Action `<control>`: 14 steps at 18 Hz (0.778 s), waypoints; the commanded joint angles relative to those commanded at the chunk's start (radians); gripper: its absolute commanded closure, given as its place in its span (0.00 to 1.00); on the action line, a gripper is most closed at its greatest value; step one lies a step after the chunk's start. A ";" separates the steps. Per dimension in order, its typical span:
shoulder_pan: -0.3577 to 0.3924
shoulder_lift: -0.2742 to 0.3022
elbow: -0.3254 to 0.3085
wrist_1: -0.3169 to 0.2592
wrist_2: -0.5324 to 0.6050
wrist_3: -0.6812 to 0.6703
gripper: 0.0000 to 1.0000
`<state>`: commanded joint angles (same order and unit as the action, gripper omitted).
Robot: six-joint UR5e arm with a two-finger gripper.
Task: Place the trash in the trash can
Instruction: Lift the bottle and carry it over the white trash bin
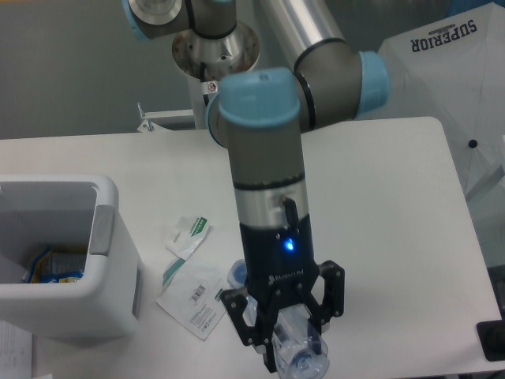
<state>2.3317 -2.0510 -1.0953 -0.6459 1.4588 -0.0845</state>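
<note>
Since the crushed bottle (300,354) is light, slick and springy, we judge a clamp across its body safest; our gripper (286,341) grasps it there, at the table's near edge, well right of the trash can (71,316).

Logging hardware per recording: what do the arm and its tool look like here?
The arm has grey cylindrical joint housings with light blue end caps and a polished silver tube link. Its wrist section turns black, with a small blue light lit. The tool is black, with two angular linkage fingers. A white pedestal with a small red-and-white sticker stands behind.
</note>
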 joint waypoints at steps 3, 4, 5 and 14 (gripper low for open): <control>-0.038 0.035 0.008 0.011 -0.002 0.054 0.40; -0.061 0.043 0.008 0.018 0.002 0.098 0.40; -0.080 0.051 0.009 0.032 0.000 0.133 0.40; -0.262 0.083 -0.011 0.051 0.008 0.166 0.40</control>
<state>2.0696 -1.9682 -1.1059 -0.5952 1.4665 0.0813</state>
